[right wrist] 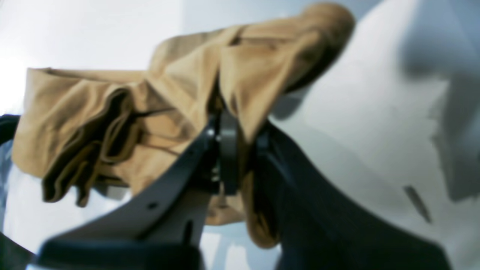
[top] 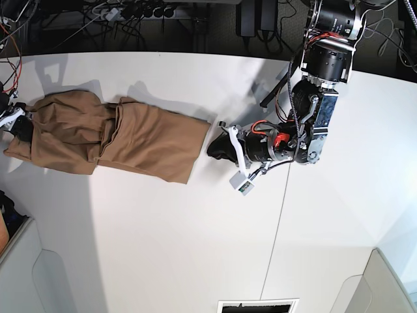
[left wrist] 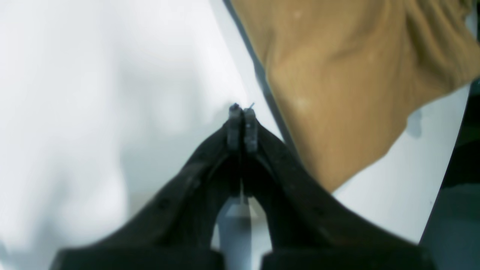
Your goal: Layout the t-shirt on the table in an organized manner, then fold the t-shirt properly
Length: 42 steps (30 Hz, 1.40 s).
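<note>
The t-shirt is stretched as a long, bunched strip across the left half of the worktop in the base view, its long axis running left to right. At its far left end the cloth is clamped in the jaws of the right gripper, folds being seen gathered around them in the right wrist view. The free end of the strip is found further right, just beside the left gripper, whose jaws are pressed together with nothing between them. In the left wrist view the cloth is seen ahead and to the right of the closed tips. The left arm is judged nearer to that loose end.
</note>
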Each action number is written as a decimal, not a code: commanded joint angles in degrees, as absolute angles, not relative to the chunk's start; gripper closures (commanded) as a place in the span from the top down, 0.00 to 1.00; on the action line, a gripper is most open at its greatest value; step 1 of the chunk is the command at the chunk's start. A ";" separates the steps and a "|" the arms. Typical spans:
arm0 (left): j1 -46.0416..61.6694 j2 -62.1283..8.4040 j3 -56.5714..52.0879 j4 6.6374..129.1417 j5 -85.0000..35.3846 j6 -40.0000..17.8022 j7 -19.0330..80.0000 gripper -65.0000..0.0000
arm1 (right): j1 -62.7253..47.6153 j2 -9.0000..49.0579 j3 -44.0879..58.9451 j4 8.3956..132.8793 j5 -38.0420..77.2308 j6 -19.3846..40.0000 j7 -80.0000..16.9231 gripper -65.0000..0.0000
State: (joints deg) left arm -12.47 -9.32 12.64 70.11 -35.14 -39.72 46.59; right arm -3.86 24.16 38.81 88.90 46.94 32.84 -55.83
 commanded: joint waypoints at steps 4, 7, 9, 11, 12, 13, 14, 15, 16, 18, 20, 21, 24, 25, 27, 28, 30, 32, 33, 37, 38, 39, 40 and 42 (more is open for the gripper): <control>-12.95 -6.28 12.67 70.37 -34.70 -40.00 46.50 0.00 | -3.22 22.87 38.19 93.71 51.40 33.45 -56.64 0.00; -12.51 -4.78 12.75 70.37 -34.63 -40.00 46.78 0.00 | -3.20 20.86 36.62 96.20 52.16 33.50 -56.84 0.00; -12.01 -4.43 12.78 70.37 -34.46 -40.00 47.03 0.00 | -3.20 19.44 34.65 97.97 52.58 33.50 -56.82 0.00; -11.33 -4.47 12.78 70.37 -34.44 -40.00 47.03 0.00 | -3.20 17.65 32.05 100.14 52.75 33.61 -56.77 0.00; -10.96 -4.45 12.78 70.37 -34.44 -40.00 47.03 0.00 | -3.20 16.82 30.52 101.12 52.75 33.91 -56.75 0.00; -10.57 -4.43 12.78 70.37 -34.44 -40.00 47.03 0.00 | -3.20 15.94 28.93 102.04 52.73 33.91 -56.64 0.00; -10.24 -4.43 12.78 70.37 -34.44 -40.00 47.00 0.00 | -3.20 15.09 27.27 102.87 52.71 33.91 -56.62 0.00; -9.89 -4.45 12.78 70.37 -34.44 -40.00 47.00 0.00 | -3.20 14.26 25.58 103.55 52.56 33.91 -56.62 0.00; -9.61 -4.47 12.78 70.37 -34.44 -40.00 47.00 0.00 | -3.18 13.41 23.94 103.94 52.27 33.89 -56.58 0.00; -9.15 -4.47 12.78 70.37 -34.44 -40.00 47.20 0.00 | -3.20 11.81 20.75 103.98 51.37 33.89 -56.18 0.00; -8.97 -4.47 12.78 70.37 -34.44 -40.00 47.42 0.00 | -3.20 10.15 17.85 103.92 49.82 33.89 -54.96 0.00; -8.86 -4.47 12.78 70.37 -34.48 -40.00 47.42 0.00 | -3.20 9.30 16.38 103.92 48.25 33.89 -53.80 0.00; -8.73 -4.45 12.78 70.37 -34.50 -40.00 47.40 0.00 | -3.18 7.27 12.21 103.74 43.13 33.87 -50.28 0.00; -8.71 -4.45 12.78 70.37 -34.50 -40.00 47.40 0.00 | -3.20 6.83 10.87 103.70 42.39 33.87 -49.78 0.00; -8.71 -4.47 12.78 70.37 -34.50 -40.00 47.42 0.00 | -3.18 5.87 8.64 103.70 40.75 33.87 -49.41 0.00; -8.69 -4.47 12.78 70.37 -34.50 -40.00 47.44 0.00 | -3.20 5.45 7.77 103.70 39.72 33.87 -49.12 0.00; -8.69 -4.47 12.78 70.37 -34.52 -40.00 47.44 0.00 | -3.20 4.99 6.04 103.70 37.85 33.82 -49.04 0.00; -8.71 -4.49 12.78 70.37 -34.85 -40.00 47.70 0.00 | -3.20 4.64 4.71 103.70 36.82 33.61 -49.06 0.00; -8.71 -4.49 12.78 70.37 -35.24 -40.00 47.83 0.00 | -3.18 4.62 4.16 103.70 36.82 33.61 -49.06 0.12; -8.75 -4.56 12.62 70.39 -35.38 -40.00 47.83 0.00 | -3.03 4.60 3.29 103.79 36.88 33.67 -49.08 0.37; -8.78 -4.64 12.53 70.39 -35.40 -40.00 47.81 0.00 | -2.79 4.60 3.29 103.83 37.15 33.67 -49.15 0.37; -8.75 -4.64 12.23 70.39 -35.38 -40.00 47.83 0.00 | -2.35 4.60 3.29 103.83 37.60 33.67 -49.50 0.37; -8.73 -4.64 11.86 70.39 -35.38 -40.00 47.86 0.00 | -1.83 4.60 3.29 103.90 38.09 33.67 -49.58 0.37; -8.73 -4.64 10.94 70.39 -35.40 -40.00 48.03 0.00 | -0.54 4.60 3.29 104.09 38.63 33.67 -49.98 0.37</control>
